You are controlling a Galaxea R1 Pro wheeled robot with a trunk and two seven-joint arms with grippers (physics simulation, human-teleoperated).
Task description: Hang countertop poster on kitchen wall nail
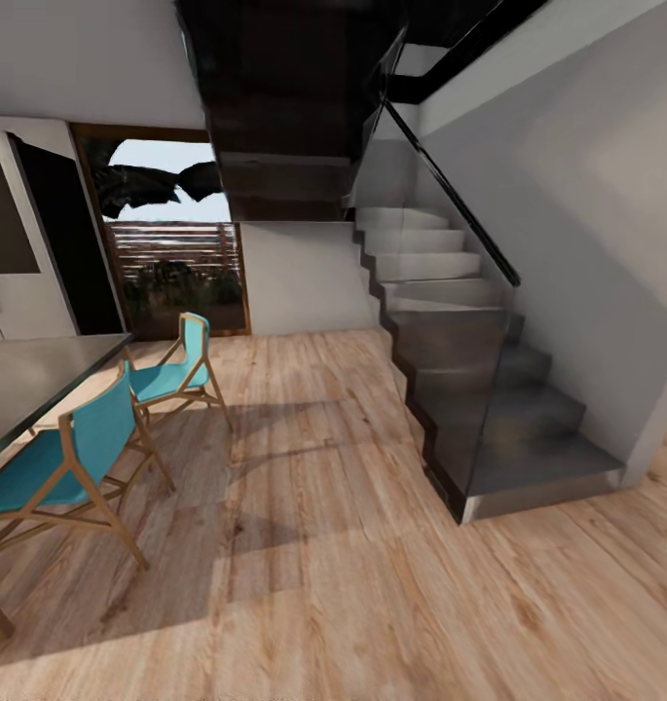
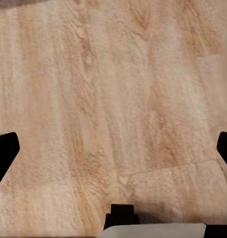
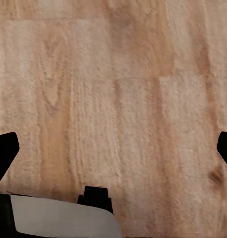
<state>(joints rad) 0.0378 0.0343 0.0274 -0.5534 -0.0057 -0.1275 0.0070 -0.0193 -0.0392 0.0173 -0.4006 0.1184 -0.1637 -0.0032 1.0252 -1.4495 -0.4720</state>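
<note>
No readable text, label, brand, number or sign appeared anywhere; the staircase (image 1: 469,389), the turquoise chairs (image 1: 70,458), the table (image 1: 31,375) and the wood plank floor (image 1: 352,584) bore none; both wrist views showed unmarked floorboards.

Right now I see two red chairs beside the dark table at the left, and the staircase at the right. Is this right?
Not quite. The chairs are turquoise with wooden frames, not red; the head view shows this. There are two of them, the near chair and the far chair, beside the dark table at the left, with the staircase at the right.
</note>
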